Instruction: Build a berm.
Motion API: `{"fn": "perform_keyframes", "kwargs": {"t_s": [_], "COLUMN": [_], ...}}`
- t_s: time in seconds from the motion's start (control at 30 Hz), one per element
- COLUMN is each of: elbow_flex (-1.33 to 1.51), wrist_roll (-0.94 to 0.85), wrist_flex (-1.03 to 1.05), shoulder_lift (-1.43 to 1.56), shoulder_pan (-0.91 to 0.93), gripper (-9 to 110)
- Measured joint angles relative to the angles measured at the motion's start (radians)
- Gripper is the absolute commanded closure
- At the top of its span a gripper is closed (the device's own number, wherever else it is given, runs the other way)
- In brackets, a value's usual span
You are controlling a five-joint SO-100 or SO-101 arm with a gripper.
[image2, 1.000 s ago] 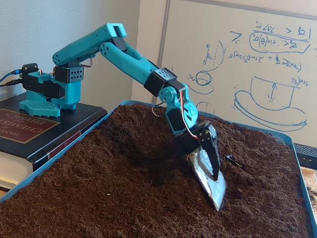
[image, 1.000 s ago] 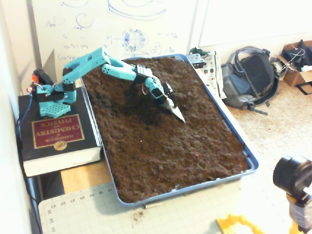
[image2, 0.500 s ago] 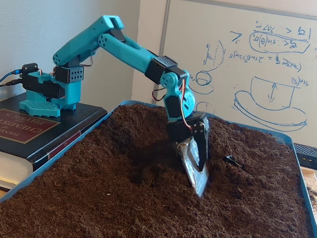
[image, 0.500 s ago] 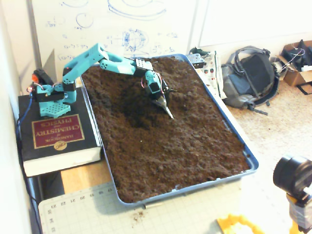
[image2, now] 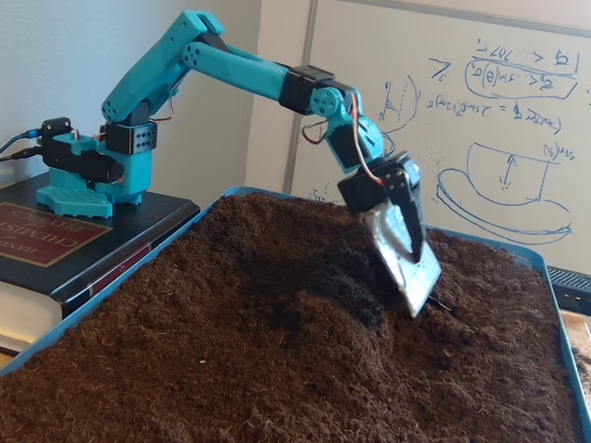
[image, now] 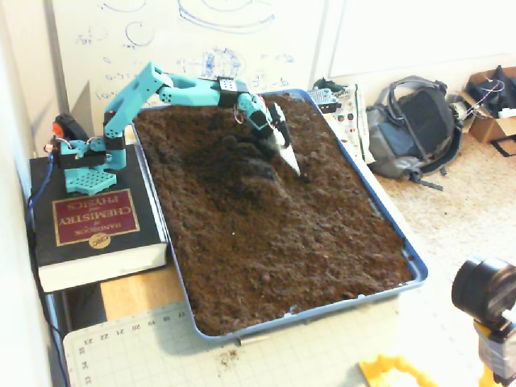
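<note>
**A:** Where does the mound sit relative to the tool?

**B:** The humped ridge of loose dark brown soil, the berm (image2: 346,291), rises in the far half of the blue-rimmed plastic tray (image: 387,214), nearer the arm's base than the tray's front edge. In the raised fixed view the berm (image: 254,165) lies just to the left of and below the teal arm's gripper (image: 288,157), which hangs above the soil with its flat silver blade pointing down.

**A:** And its long axis?

**B:** It seems to run from the back of the tray toward the front, roughly alongside the blade's edge, though the soil's texture makes its ends hard to fix.

**A:** Is the gripper (image2: 416,277) parted or closed?

**B:** The dark finger lies along the blade with no gap I can see; I can't say for certain.

**A:** So the next push?

**B:** Probably sideways, from the blade's side toward the hump.
</note>
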Motion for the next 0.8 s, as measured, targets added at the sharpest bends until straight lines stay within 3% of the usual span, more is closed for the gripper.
{"fn": "perform_keyframes", "kwargs": {"t_s": [0.47,0.8], "elbow_flex": [0.018,0.018], "wrist_roll": [0.107,0.107], "wrist_flex": [-0.235,-0.480], "shoulder_lift": [0.000,-0.176], "shoulder_pan": [-0.066,-0.109], "gripper": [101,101]}}
